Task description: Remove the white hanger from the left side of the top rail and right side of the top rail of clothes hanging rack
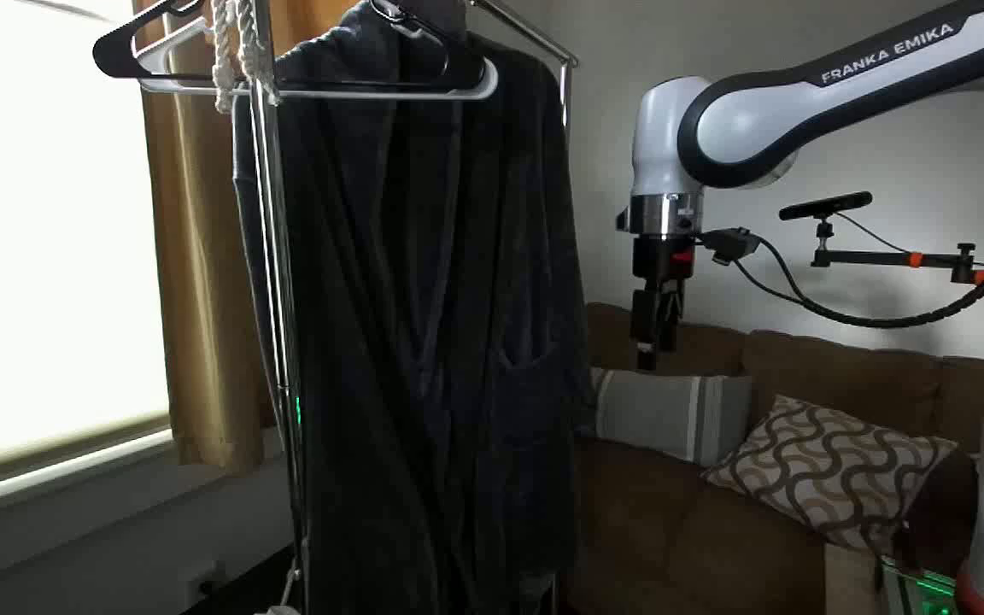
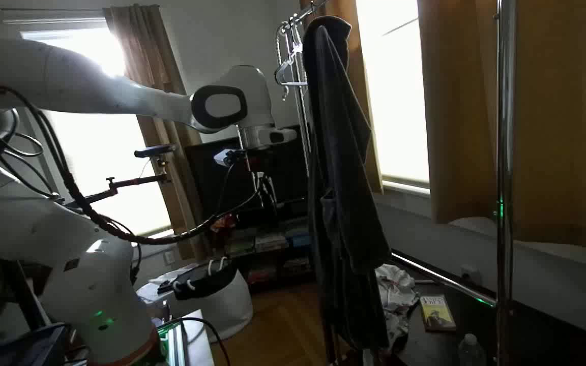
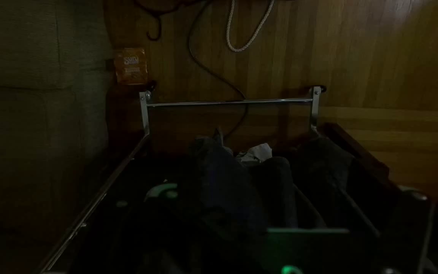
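Observation:
A white hanger (image 1: 488, 81) hangs behind a black hanger (image 1: 120, 58) at one end of the chrome rack (image 1: 268, 213). These hangers also show small in an exterior view (image 2: 293, 84). Their hooks are partly cut off or hidden. A dark robe (image 1: 424, 299) hangs on the rack's top rail (image 1: 526, 30). No second white hanger can be made out. My gripper (image 1: 656, 354) points down beside the robe, apart from it, with its fingers apart and nothing between them. In the wrist view the jaws are very dark over the robe (image 3: 234, 179).
A brown sofa (image 1: 842, 359) with pillows (image 1: 834, 470) stands behind the arm. White rope (image 1: 248, 51) hangs by the rack post. A white pouf with a black bag (image 2: 206, 279) stands on the floor. A book (image 2: 436, 312) and bottle (image 2: 470, 351) lie beyond the robe.

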